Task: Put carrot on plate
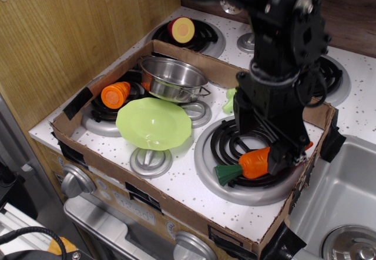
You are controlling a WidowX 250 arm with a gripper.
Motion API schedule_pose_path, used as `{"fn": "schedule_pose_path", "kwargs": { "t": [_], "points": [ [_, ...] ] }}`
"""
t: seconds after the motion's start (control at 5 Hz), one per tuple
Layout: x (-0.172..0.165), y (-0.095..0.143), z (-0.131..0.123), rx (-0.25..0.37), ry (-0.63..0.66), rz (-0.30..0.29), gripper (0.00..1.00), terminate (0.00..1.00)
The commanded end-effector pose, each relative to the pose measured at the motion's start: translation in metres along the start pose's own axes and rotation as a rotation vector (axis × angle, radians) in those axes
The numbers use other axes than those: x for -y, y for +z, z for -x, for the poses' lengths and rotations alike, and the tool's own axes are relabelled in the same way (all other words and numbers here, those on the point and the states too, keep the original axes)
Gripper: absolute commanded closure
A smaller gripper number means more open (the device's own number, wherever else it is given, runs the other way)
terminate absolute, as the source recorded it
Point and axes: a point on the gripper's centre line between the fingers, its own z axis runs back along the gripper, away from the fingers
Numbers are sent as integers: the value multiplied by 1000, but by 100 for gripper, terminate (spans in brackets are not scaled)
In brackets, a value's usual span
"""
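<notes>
**Hand down over the carrot on the front burner**

The black robot arm reaches down from the top of the view, and its hand (pixel 281 154) sits low over the carrot (pixel 254 163), covering the thinner half. Only the thick orange end and the dark green stub show, pointing left. One finger (pixel 279 155) stands right against the orange body, but whether the hand has closed on the carrot or is merely open around it cannot be told, as the arm hides the far side.

The carrot lies on the coiled front right burner (pixel 232 145) of the toy stove, inside a shallow cardboard tray (pixel 194 204) that rests on the white speckled worktop (pixel 194 183).

The pale green plate (pixel 154 123) with its wavy rim sits well to the left of the carrot, bare. Just behind the plate stands a steel pot (pixel 172 78), and to its left lies a short orange cylinder (pixel 115 94). A round red and yellow piece (pixel 181 30) rests on the back left burner, outside the tray.
</notes>
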Motion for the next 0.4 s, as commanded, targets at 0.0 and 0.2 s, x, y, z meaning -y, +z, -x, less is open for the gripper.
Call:
{"fn": "schedule_pose_path", "kwargs": {
  "t": [0.0,0.2],
  "points": [
    [-7,-15,-8,54,-10,-2,0,0],
    [-8,-23,-8,56,-10,-9,0,0]
  ]
}}
